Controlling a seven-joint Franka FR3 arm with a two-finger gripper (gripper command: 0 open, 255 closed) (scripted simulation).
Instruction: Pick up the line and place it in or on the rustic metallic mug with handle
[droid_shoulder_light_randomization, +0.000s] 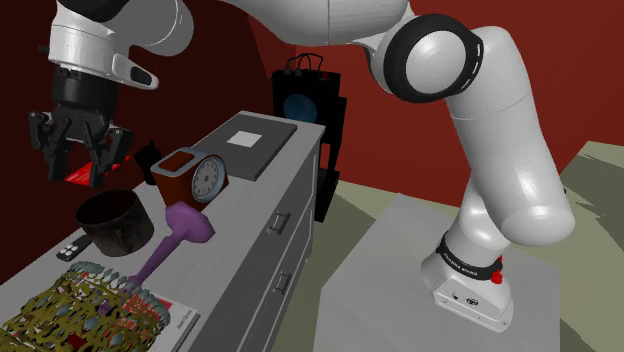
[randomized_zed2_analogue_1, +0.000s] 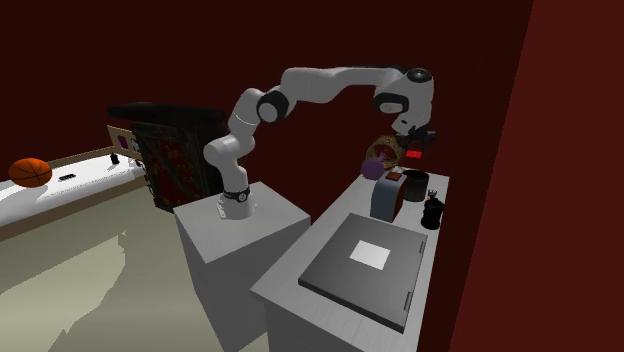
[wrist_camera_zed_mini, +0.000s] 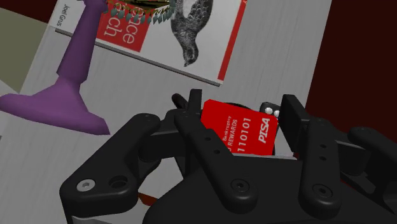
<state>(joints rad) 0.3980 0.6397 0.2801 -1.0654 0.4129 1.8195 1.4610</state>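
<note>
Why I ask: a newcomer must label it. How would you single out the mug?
Start at the long grey cabinet top and find the brown clock. Toward the shoulder view's left of it stands the mug, beside the purple plunger: a squat, dark, rust-mottled open cylinder, where its neighbours are purple or brown.

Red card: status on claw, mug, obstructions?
Claw shut on red card, off the surface. Dark mug stands on cabinet top, lower down. Purple plunger beside mug, mouth unobstructed.
</note>
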